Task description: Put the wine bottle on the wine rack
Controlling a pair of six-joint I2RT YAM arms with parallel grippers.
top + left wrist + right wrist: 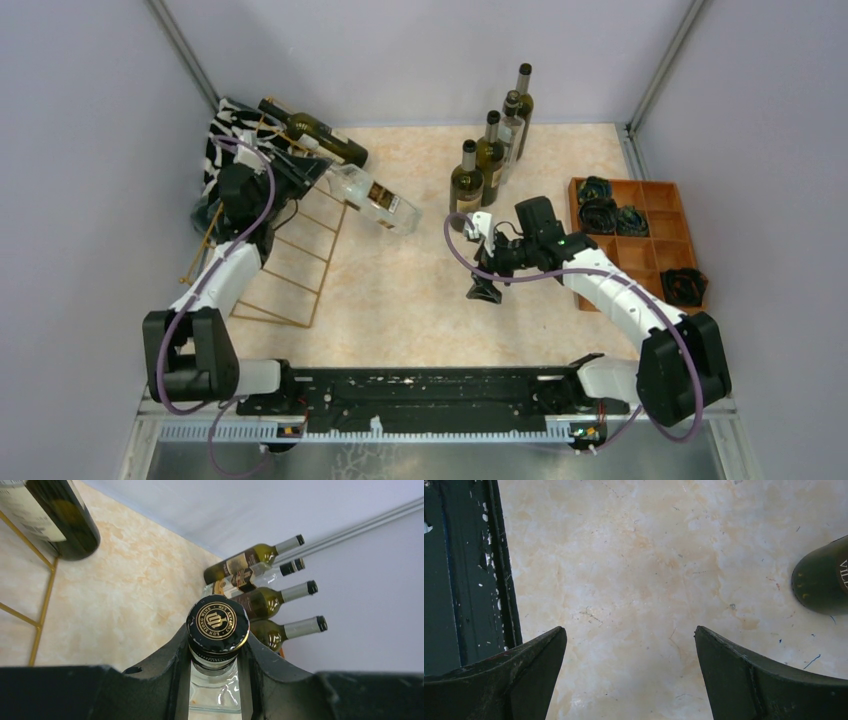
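A: Step in hand, as we judge it, is the placing. The left pincer (pixel 217 647) is clamped on the neck of the clear wine bottle (pixel 378 201), just under its black and gold cap (pixel 218 621).

B: Agreed. From above, the neck sits at the upper right part of the wine rack (pixel 290 272), and the body sticks out past the rack's right edge, slanting down over the table (pixel 400 300). We cannot tell whether the glass touches a wire.

A: A dark green bottle (pixel 318 134) already lies across the top of the rack, just beside ours. That is the neighbour to mind.

B: The right pincer (pixel 631 652) hangs over bare table with its jaws spread wide, holding nothing. The four upright bottles (pixel 492 150) stand near it at the back.

A: What does the next move call for?

B: Our guess is that the bottle must come further in over the frame, lined up with a free cell below the green one, and then be lowered until the wires carry it. Only then should the grip let go.

A: There is a risk. With so much body overhanging, an early release could let it roll or slide off the edge.

B: Noted. The wooden tray (pixel 692 218) at the right plays no part.
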